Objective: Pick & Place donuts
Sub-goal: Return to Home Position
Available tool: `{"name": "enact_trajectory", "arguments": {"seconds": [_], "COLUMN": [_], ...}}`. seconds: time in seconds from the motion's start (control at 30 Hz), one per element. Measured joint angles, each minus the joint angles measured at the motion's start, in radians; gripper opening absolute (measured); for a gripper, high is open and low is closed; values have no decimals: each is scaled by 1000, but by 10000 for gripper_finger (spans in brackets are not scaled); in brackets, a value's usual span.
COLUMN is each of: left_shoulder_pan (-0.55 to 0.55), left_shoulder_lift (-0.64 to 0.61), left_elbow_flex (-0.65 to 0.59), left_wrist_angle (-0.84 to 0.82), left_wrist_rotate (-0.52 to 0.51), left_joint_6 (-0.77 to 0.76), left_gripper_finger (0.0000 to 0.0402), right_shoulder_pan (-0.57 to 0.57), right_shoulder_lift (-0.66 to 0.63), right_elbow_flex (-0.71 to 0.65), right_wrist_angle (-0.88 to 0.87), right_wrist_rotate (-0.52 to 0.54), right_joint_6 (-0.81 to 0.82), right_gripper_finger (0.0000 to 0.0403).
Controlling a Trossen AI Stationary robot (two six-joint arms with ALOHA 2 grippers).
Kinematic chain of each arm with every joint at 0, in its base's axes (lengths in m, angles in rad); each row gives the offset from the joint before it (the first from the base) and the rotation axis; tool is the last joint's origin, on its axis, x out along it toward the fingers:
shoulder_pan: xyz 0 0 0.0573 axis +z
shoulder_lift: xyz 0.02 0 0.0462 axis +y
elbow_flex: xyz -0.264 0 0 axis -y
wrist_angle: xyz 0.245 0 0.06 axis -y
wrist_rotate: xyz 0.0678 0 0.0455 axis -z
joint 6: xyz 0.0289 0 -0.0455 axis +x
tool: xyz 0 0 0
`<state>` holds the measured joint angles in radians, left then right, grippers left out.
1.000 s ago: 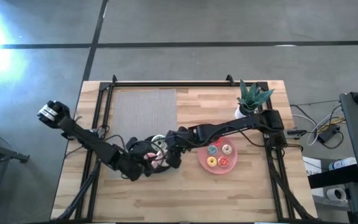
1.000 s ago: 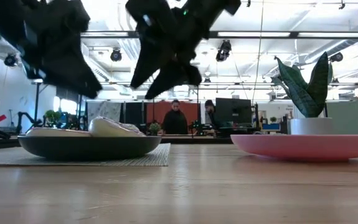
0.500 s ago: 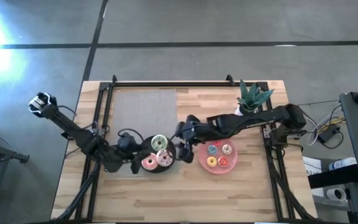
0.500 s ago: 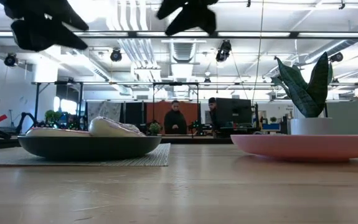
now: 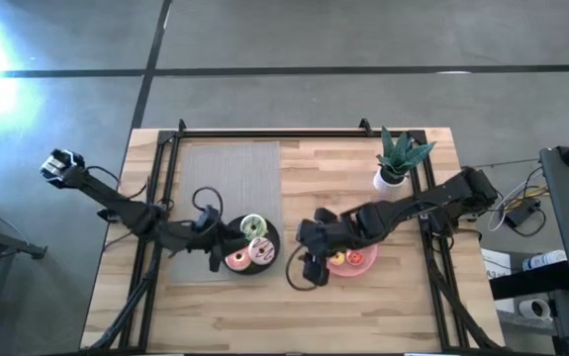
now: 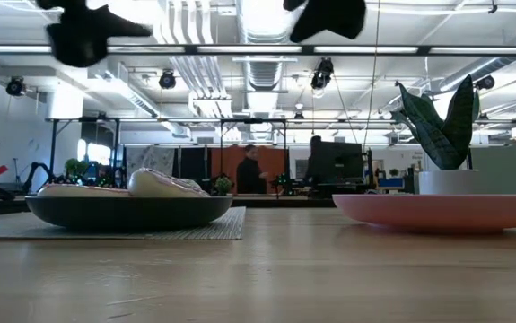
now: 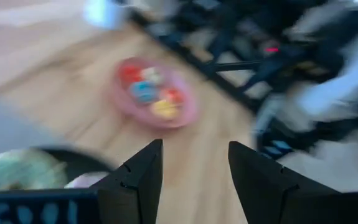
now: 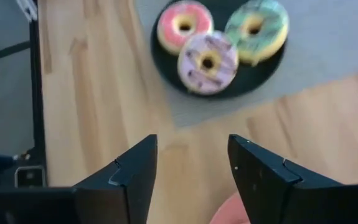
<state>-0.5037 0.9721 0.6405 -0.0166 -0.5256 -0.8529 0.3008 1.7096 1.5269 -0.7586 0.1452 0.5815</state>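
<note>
Three larger donuts lie on a black plate (image 5: 268,233): green (image 5: 252,226), pink (image 5: 236,260) and white with dark streaks (image 5: 261,250). My right wrist view shows all three, with the white one (image 8: 207,61) in the middle. Several tiny donuts (image 5: 348,258) lie on a pink plate (image 5: 368,263), also seen in my left wrist view (image 7: 150,93). My left gripper (image 5: 214,252) hovers open at the black plate's left edge. My right gripper (image 5: 303,268) hovers open between the two plates. Neither gripper holds anything.
A grey mat (image 5: 230,173) lies under the black plate. A potted plant (image 5: 395,158) stands near the table's far right. Black frame rails (image 5: 165,168) run along the table's left, far and right sides. Bare wood lies along the near edge (image 5: 264,316).
The right gripper has left the black plate, where both grippers stood close together a second ago. They have risen, nearly out of the top of the low view. The left one is still at the plate's left edge. The right one has swung right and nearward, beside the pink plate.
</note>
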Motion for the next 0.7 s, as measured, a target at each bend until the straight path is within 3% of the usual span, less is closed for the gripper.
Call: {"name": "enact_trajectory", "arguments": {"seconds": [0.13,0.23,0.43,0.63,0.7], "left_shoulder_pan": [117,197,287,299,299], "left_shoulder_lift": [2,-23,-144,-308,-363], "left_elbow_flex": [-92,-146,-191,-196,-197], "left_wrist_angle": [314,406,406,291,229], "left_wrist_rotate": [241,348,423,429,429], "left_joint_6": [124,142,191,277,281], "left_gripper_finger": [156,156,156,156,156], "right_shoulder_pan": [34,50,47,70,68], "right_shoulder_lift": [-30,-87,-284,-509,-588], "right_elbow_flex": [-8,-13,-110,-269,-316], "right_wrist_angle": [30,26,15,1,-34], "right_wrist_rotate": [41,119,221,416,434], "right_joint_6": [26,21,71,106,121], "right_gripper_finger": [176,167,142,122,118]}}
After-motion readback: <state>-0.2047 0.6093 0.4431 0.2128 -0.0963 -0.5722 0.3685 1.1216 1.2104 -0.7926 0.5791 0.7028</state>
